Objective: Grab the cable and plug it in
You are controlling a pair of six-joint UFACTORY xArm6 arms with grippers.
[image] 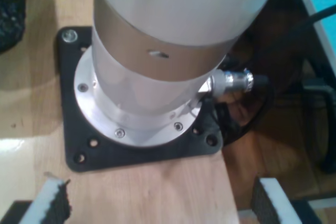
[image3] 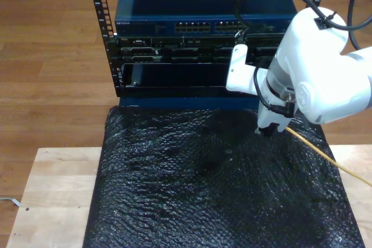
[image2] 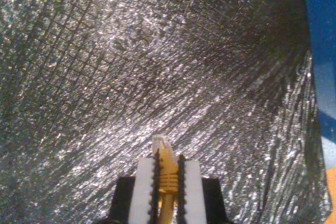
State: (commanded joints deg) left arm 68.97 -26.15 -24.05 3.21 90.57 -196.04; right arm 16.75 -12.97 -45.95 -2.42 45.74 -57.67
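Cable gripped near its plug, ready to carry to the rack.

The cable [image2: 167, 174] sits pinched just behind its clear plug [image2: 160, 142] in my second end effector [image2: 167, 182], closed on it above the dark bubble-wrap mat [image3: 203, 184]; its slack trails toward the exterior view's right. I'd keep the plug level and approach the switch ports [image3: 192, 27] slowly. My first end effector [image: 157, 203] stands open, holding nothing, facing an arm base [image: 157, 77] on the counter [image: 157, 182].

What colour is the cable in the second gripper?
Yellow-orange cable with a clear plug tip, clearest in the second wrist view.
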